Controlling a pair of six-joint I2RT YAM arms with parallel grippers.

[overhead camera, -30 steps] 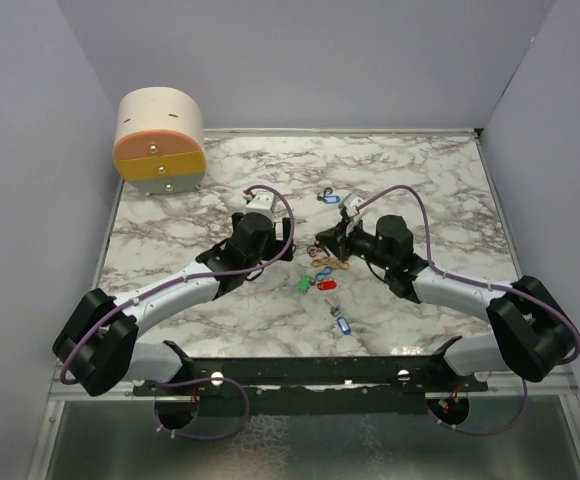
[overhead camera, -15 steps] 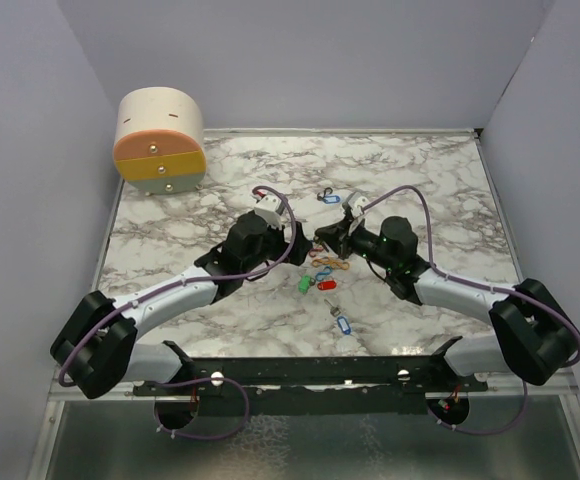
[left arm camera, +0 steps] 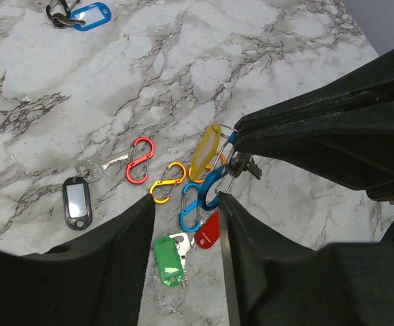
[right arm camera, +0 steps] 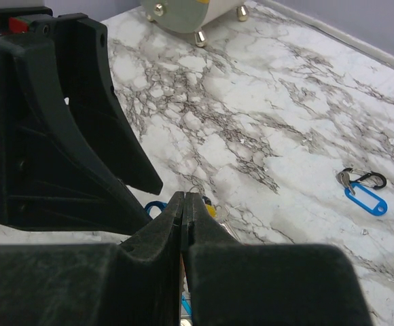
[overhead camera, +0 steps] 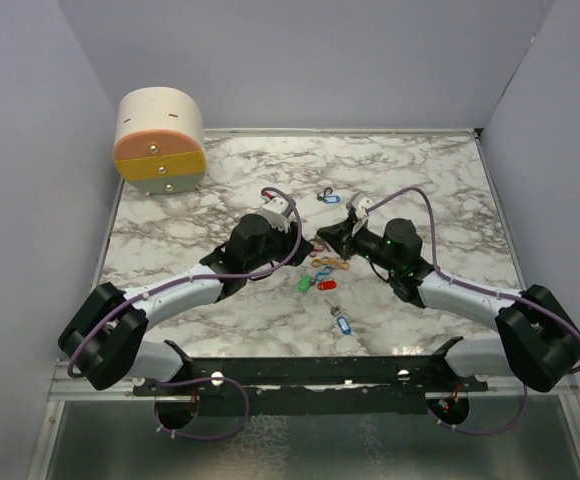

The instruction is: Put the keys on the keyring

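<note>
L claw [left arm camera: 185, 204] is being held part-open, w/ a narrow gap btwn its fingers and nothing seen gripped. It is being hung over a cluster of keys [left arm camera: 183, 238] and clips at mid surface [overhead camera: 430, 170]. R claw [right arm camera: 183, 198] is being kept shut, its pads closed on a thin part of a blue clip.

The cluster is being shown in detail by the L wrist view only. The yellow tag [left arm camera: 206, 151] is being met at its top end by the R claw's tip. Blue clips [left arm camera: 195, 202] are being framed in the gap btwn the L fingers. An orange clip [left arm camera: 168, 182] and a red clip [left arm camera: 140, 159] are lying just left of them. The green-tag key [left arm camera: 168, 255] and red tag [left arm camera: 209, 231] are lying nearer the camera. The black-tag key [left arm camera: 77, 199] is lying apart, further left.

In the R wrist view most of this is being hidden by both claws; only bits of blue and yellow are being shown under the tip. The far blue-tag key [right arm camera: 365, 197] is being shown well apart in both wrist views.

Only the top view is showing the near blue-tag key [overhead camera: 342, 324] toward the front edge; the drawer box [overhead camera: 160, 140] at the far-left corner is also being shown in part in the R wrist view.
</note>
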